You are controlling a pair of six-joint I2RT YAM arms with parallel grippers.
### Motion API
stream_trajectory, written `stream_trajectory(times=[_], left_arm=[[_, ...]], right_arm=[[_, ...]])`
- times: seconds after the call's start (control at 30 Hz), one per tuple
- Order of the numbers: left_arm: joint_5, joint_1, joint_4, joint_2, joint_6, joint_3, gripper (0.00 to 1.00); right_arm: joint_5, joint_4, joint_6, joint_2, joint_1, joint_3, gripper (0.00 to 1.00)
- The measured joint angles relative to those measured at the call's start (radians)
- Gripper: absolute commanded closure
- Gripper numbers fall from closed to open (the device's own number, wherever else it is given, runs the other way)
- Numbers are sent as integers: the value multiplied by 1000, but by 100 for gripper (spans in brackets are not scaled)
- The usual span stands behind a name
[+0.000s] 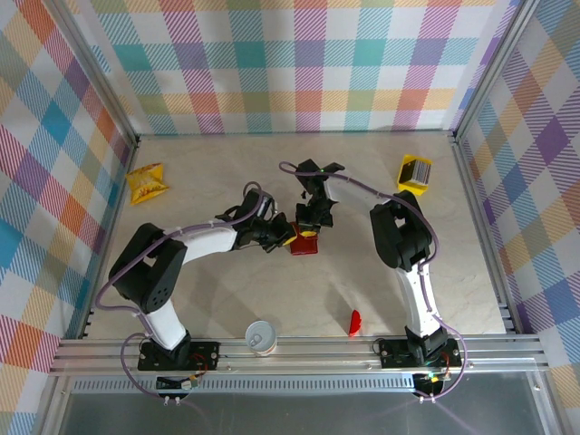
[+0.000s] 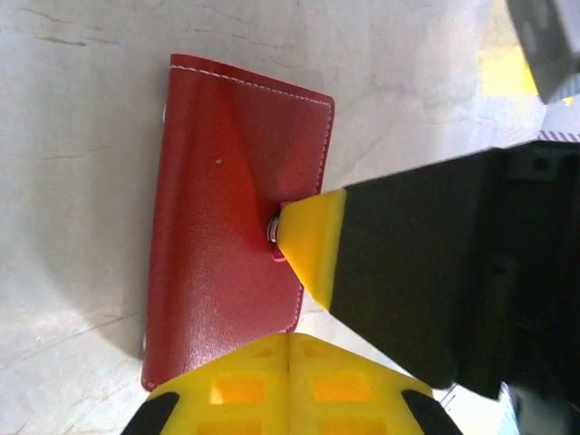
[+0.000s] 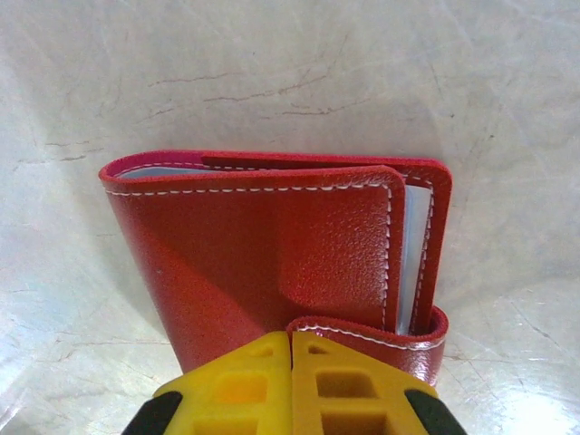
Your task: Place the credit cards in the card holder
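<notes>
Likely opening the folded card holder (image 1: 304,243): left gripper (image 2: 288,341) pressed together at its edge, right gripper (image 3: 290,339) pressed together at the clasp tab (image 3: 399,335). Next: tab freed, flap lifted.

Both arms meet over the card holder (image 1: 305,245) at mid-table. The left gripper (image 1: 279,237) is closed against its left side and the right gripper (image 1: 314,220) closed at its far side, leaving only its near and right sides reachable. Bare table (image 1: 299,299) lies open just near of it. A paper cup (image 1: 261,336) and a small red piece (image 1: 354,322) sit by the near edge, a snack packet (image 1: 147,183) lies far left, and the credit cards (image 1: 415,172) lie far right.
</notes>
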Motion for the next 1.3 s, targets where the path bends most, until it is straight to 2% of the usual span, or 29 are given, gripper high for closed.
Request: stream_trajectory(times=[0.5,0.9,1.3], left_arm=[[-14,-5,130,142,-54,2,100],[-18,-5,212,167,-83,-7,100],[-23,-5,217,167,-95,-11,100]], right_arm=[[-16,17,-27,-6,-2,-13,100],[35,66,-135,-95,-24,-127,100],[105,0,-178,-190,-98,-230,100]])
